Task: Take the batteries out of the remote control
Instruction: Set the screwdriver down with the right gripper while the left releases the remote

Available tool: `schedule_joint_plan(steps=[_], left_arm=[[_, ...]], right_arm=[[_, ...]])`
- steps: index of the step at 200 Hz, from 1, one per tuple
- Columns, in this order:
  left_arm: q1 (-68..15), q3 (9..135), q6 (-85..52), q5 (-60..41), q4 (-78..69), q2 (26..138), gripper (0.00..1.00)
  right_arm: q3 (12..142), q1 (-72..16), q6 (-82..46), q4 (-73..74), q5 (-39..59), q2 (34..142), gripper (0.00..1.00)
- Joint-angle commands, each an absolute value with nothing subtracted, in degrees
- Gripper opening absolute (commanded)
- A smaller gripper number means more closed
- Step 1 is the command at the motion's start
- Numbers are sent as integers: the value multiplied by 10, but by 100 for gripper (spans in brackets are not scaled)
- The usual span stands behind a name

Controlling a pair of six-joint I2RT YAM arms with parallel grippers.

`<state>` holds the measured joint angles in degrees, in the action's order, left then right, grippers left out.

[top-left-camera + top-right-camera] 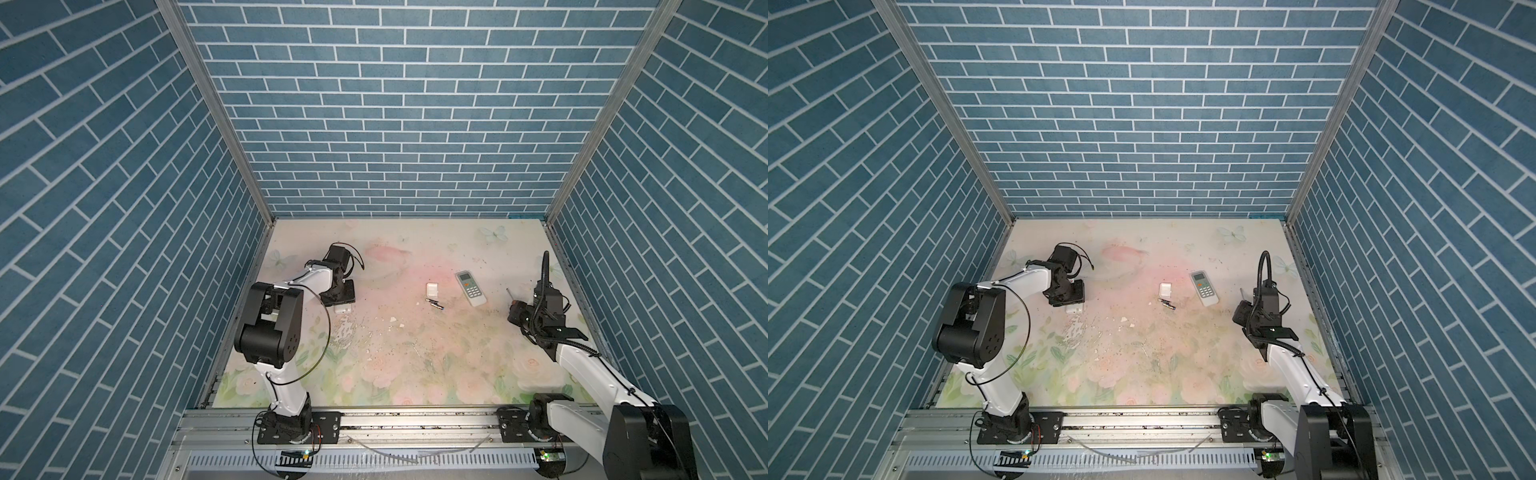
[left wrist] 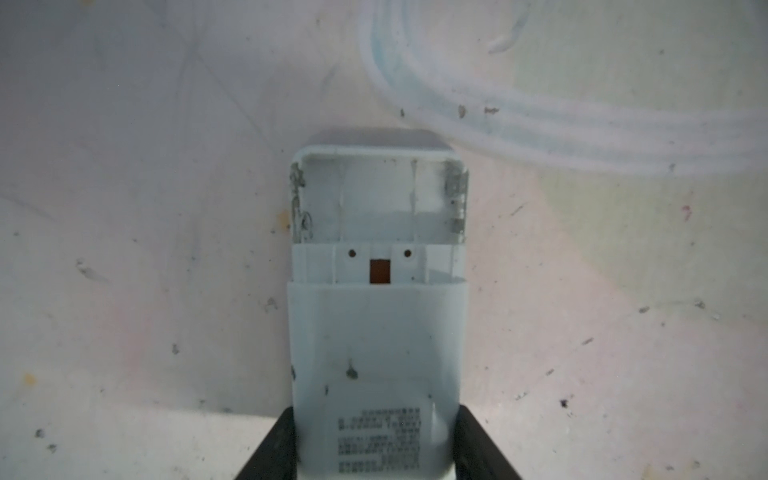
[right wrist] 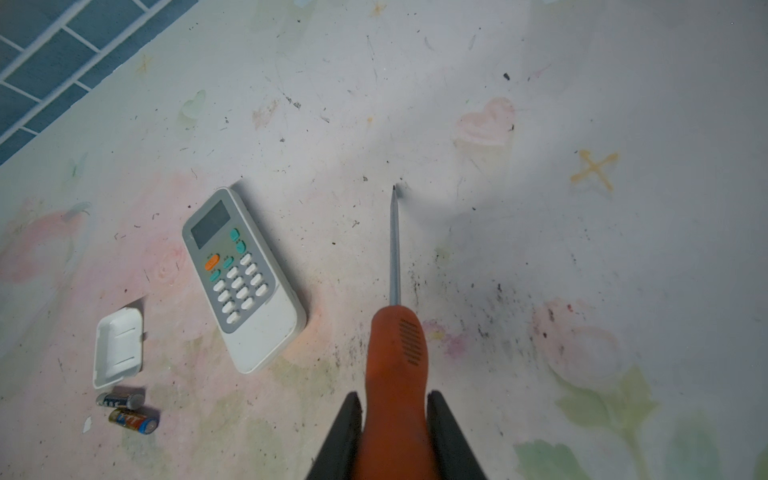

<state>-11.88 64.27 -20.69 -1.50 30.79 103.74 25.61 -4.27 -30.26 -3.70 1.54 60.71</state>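
Two batteries (image 3: 120, 400) lie out on the table (image 3: 540, 124), side by side and just beside a loose white cover (image 3: 118, 347). In both top views they sit mid-table, between my two arms. The remote (image 2: 376, 332) that I hold in my left gripper (image 2: 376, 457) is back up with its lid off. Its compartment (image 2: 378, 199) is bare: I see only the metal contacts on the walls and no cell inside, so I judge this one unloaded. A second remote (image 3: 243, 278) lies face up near the cover, buttons showing. Its back is against the table, so I cannot tell whether cells are inside it. If they are, that is what remains: turn it over, open it and lever them out. My left fingers stand about half apart and clamp the remote's body by its two long sides at the label end, while the open compartment juts out beyond them. My right gripper (image 3: 397, 436) is drawn narrow, its fingers pinching the orange handle of the screwdriver (image 3: 397, 353). The shaft points ahead over bare table, beside the second remote but apart from it. Whether the tip touches the surface I cannot tell.
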Motion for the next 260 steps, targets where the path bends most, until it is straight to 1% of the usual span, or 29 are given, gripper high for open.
schedule_joint_plan(steps=[1, 38, 53, 97, 119, 151, 220, 238, 260], left_arm=[[-105, 654, -194, 1, 321, 1050, 51], [-92, 674, -188, -1, 325, 1068, 52], [-92, 682, -186, -2, 328, 1073, 52], [-92, 677, -191, -19, 321, 1063, 62], [-92, 674, -193, -25, 320, 1053, 63], [-91, 667, -202, -45, 318, 1030, 64], [-91, 632, -220, -65, 322, 941, 64], [-91, 628, -219, -65, 330, 919, 64], [-91, 626, -219, -64, 340, 896, 64]], right_arm=[[246, -41, -332, -30, 19, 637, 0], [261, -42, -339, -44, 31, 685, 0], [266, -42, -341, -48, 32, 697, 3], [275, -41, -354, -71, 42, 721, 21], [277, -41, -359, -77, 44, 730, 28], [279, -41, -363, -81, 46, 746, 31], [304, -42, -366, -115, 35, 781, 31], [312, -42, -367, -122, 33, 792, 36], [322, -43, -368, -133, 26, 800, 46]])
